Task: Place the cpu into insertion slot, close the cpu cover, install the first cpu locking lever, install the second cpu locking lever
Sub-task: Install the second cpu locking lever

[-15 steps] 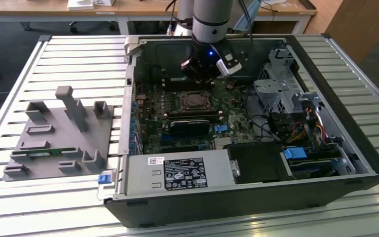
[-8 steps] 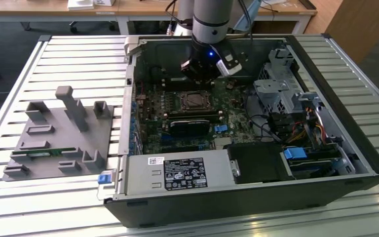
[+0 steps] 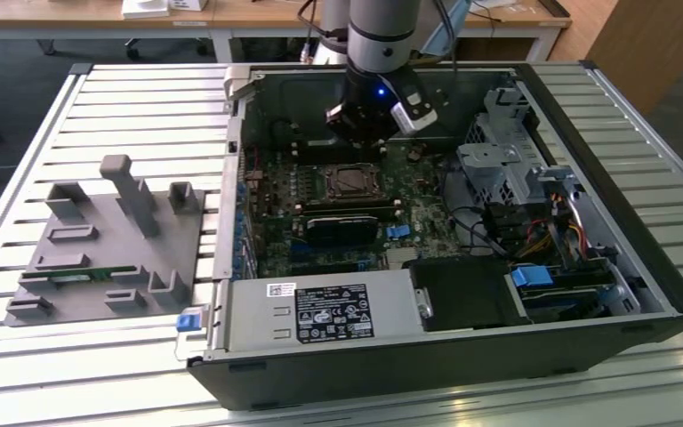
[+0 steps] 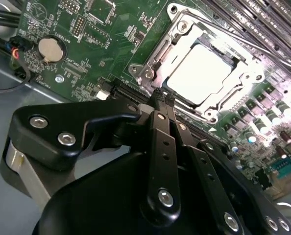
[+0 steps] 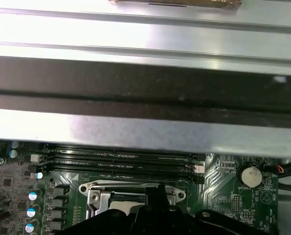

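Note:
The cpu [image 4: 199,73] lies flat in the insertion slot [image 3: 351,182], its silver top bright in the second wrist view. The cpu cover [image 4: 171,46], a silver metal frame, lies down around it with the chip showing through its window. A thin wire lever [image 4: 224,34] runs along one side of the frame. My gripper [image 4: 162,96] hovers just beside the socket's edge, fingers pressed together with nothing between them. In the exterior view the gripper [image 3: 363,138] hangs inside the open computer case, just behind the socket. The first wrist view shows the socket [image 5: 131,196] partly hidden behind the gripper body.
Long memory slots [image 4: 263,19] run beside the socket, and a coin battery [image 4: 51,49] sits on the green board. A black card [image 3: 348,227] lies in front of the socket. A drive cage [image 3: 502,165] and cables fill the case's right. A grey fixture [image 3: 116,240] stands on the slatted table.

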### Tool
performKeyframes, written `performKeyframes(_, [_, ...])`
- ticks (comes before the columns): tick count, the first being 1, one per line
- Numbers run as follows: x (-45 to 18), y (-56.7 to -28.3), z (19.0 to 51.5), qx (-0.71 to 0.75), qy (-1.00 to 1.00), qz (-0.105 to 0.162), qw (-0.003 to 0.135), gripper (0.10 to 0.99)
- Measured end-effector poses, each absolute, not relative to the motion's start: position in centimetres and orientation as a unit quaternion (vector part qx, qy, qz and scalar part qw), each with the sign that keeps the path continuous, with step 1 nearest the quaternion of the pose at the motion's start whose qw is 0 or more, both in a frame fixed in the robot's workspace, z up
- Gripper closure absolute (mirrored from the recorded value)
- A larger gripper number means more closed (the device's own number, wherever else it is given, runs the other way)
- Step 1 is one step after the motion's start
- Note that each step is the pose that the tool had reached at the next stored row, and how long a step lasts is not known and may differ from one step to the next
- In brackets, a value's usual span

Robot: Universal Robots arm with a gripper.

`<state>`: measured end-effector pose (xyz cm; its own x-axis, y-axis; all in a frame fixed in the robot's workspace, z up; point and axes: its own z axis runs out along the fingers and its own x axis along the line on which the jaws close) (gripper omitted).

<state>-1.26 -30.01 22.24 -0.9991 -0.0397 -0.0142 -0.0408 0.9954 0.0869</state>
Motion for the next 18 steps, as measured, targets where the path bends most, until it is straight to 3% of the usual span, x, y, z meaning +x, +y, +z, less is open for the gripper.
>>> performKeyframes(11, [-1.3, -30.1, 23.7, -0.020, 0.999, 0.043, 0.006, 0.980])
performKeyframes(18, [-1.4, -31.6, 23.7, -0.020, 0.999, 0.043, 0.006, 0.980])
